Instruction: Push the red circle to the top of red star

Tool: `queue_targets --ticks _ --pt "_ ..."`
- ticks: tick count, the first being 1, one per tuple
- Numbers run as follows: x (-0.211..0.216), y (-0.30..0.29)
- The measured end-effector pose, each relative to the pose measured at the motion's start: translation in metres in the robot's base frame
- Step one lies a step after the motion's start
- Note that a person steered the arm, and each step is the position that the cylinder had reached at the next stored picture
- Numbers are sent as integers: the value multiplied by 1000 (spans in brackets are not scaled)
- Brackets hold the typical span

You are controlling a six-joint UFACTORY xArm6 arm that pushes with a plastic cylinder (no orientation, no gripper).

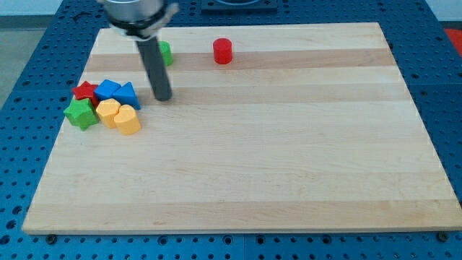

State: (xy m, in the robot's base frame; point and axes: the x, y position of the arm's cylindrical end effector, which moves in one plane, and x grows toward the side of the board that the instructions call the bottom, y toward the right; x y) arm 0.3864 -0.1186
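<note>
The red circle (223, 51) stands near the view's top, a little left of centre on the wooden board (289, 144). The red star (86, 92) lies at the view's left, at the upper-left corner of a tight cluster of blocks. My tip (163, 97) rests on the board just right of that cluster, below and left of the red circle and well apart from it. A green block (165, 53) sits partly hidden behind the rod, left of the red circle.
The cluster holds two blue blocks (108, 90) (128, 94), a green star (81, 113), and two yellow blocks (108, 112) (128, 120), all touching. The blue perforated table (29, 65) surrounds the board.
</note>
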Motion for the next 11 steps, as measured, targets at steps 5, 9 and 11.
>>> queue_targets --ticks 5,9,11 --pt "-151 112" --pt "-101 74" --pt "-105 74"
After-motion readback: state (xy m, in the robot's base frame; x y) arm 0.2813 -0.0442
